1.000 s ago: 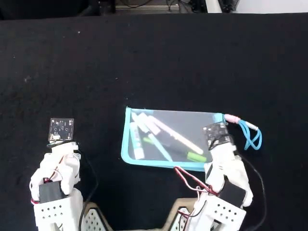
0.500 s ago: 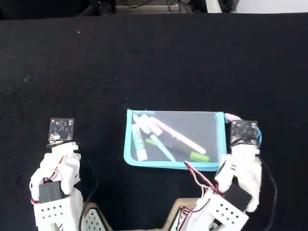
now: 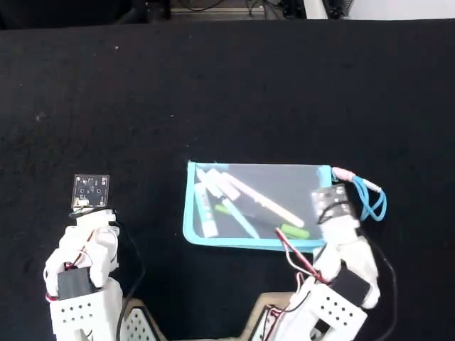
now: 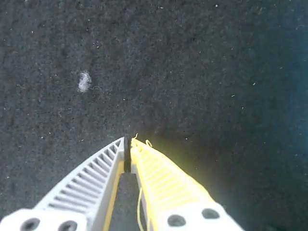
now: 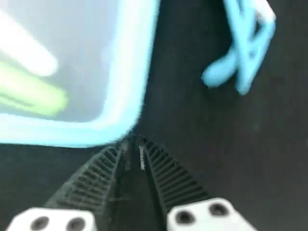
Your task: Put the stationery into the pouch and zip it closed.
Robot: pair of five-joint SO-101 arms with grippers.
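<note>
Pouch [image 3: 188,206] holds stationery [image 3: 242,199], seemingly zipped; right hand [image 5: 134,144], closed and empty, swung back from pull loop [image 3: 373,202] to pouch corner; left hand [image 4: 129,142] closed.

Your pouch [image 3: 313,177] is see-through with a light blue edge. Its pens [image 3: 263,201] are white and green. The cord [image 5: 220,73] is blue, the table [image 3: 213,85] black.
</note>
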